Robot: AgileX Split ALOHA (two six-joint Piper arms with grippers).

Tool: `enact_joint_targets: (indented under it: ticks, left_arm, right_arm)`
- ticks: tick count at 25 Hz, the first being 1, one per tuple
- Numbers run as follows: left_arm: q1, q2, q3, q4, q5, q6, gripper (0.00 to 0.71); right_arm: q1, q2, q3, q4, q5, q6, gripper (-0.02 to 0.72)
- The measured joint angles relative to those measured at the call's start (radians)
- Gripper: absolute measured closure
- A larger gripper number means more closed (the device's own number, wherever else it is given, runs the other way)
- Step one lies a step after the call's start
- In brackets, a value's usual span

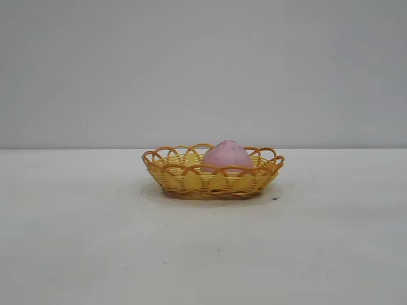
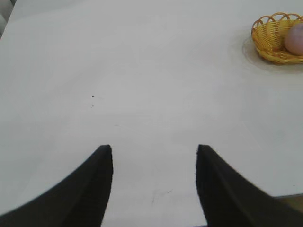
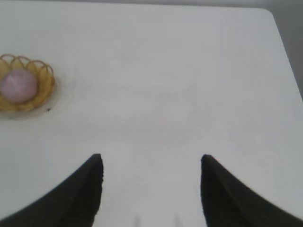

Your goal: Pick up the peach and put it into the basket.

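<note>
The pink peach (image 1: 226, 155) lies inside the yellow-orange wicker basket (image 1: 184, 181) in the middle of the white table, its blunt tip up. Both wrist views show the pair far off: the peach (image 2: 295, 39) in the basket (image 2: 267, 40), and the peach (image 3: 18, 86) in the basket (image 3: 45, 87). My left gripper (image 2: 154, 150) hangs open over bare table, far from the basket, nothing between its fingers. My right gripper (image 3: 149, 158) is likewise open and empty, well away on the other side. Neither arm appears in the exterior view.
The white table (image 1: 76, 241) spreads wide around the basket. A small dark speck (image 1: 275, 198) lies beside the basket's right end. In the right wrist view the table's rounded corner (image 3: 270, 14) and side edge show, with grey floor beyond.
</note>
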Motion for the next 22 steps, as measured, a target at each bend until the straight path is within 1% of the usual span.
enact_joint_targets:
  ticks: [2, 5, 7, 11, 15, 22]
  left_arm:
    - [0.0, 0.0, 0.0, 0.0, 0.0, 0.0, 0.319]
    - [0.0, 0.0, 0.0, 0.0, 0.0, 0.0, 0.319]
    - [0.0, 0.0, 0.0, 0.0, 0.0, 0.0, 0.319]
    - [0.0, 0.0, 0.0, 0.0, 0.0, 0.0, 0.319]
    - [0.0, 0.0, 0.0, 0.0, 0.0, 0.0, 0.319]
    - [0.0, 0.0, 0.0, 0.0, 0.0, 0.0, 0.319]
  right_arm:
    - [0.0, -0.088, 0.002, -0.002, 0.051, 0.0, 0.314]
    - [0.0, -0.22, 0.041, -0.005, 0.065, 0.0, 0.314]
    - [0.0, -0.293, 0.103, 0.0, 0.064, 0.0, 0.314]
    - [0.0, -0.386, 0.233, 0.039, 0.044, -0.004, 0.314]
    - [0.0, -0.436, 0.247, 0.06, 0.041, -0.033, 0.314]
    - [0.0, -0.451, 0.247, 0.067, 0.039, -0.049, 0.314]
